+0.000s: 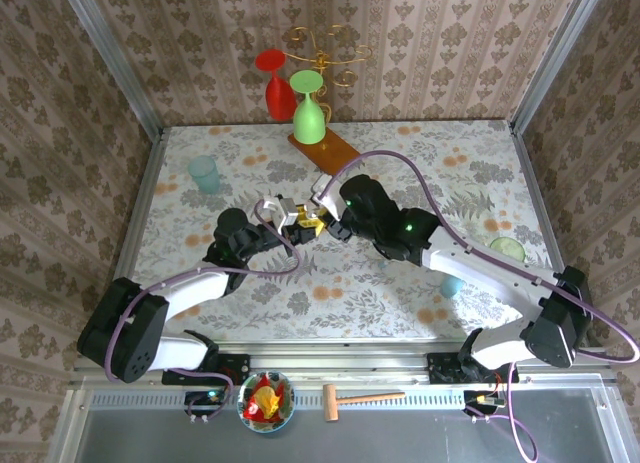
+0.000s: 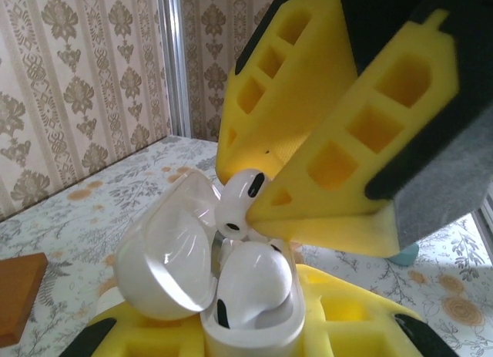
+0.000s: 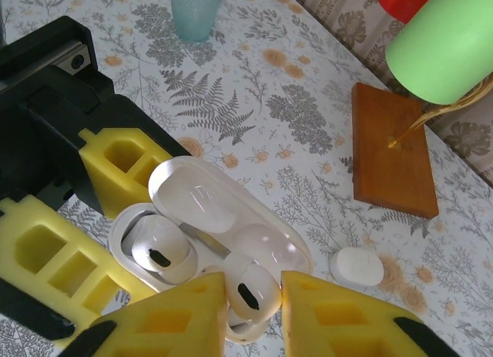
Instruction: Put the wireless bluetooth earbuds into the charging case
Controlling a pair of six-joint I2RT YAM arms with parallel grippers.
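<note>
The flowery table (image 1: 400,283) is the biggest thing. The left gripper (image 1: 292,220) squeezes its yellow fingers (image 3: 115,160) on the open charging case (image 3: 202,197), whose lid is tipped back. A shut white case (image 3: 356,266) lies on the table close by. The right gripper (image 1: 325,225) pinches one white earbud (image 3: 248,291) at the open case's mouth. The other earbud (image 3: 158,249) sits snug inside.

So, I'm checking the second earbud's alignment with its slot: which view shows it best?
The right wrist view: it looks down on the second earbud in the right pincer, right at the open case. The left wrist view shows it side-on, partly hidden by the pincer's foam. The top view is too distant to tell.
</note>
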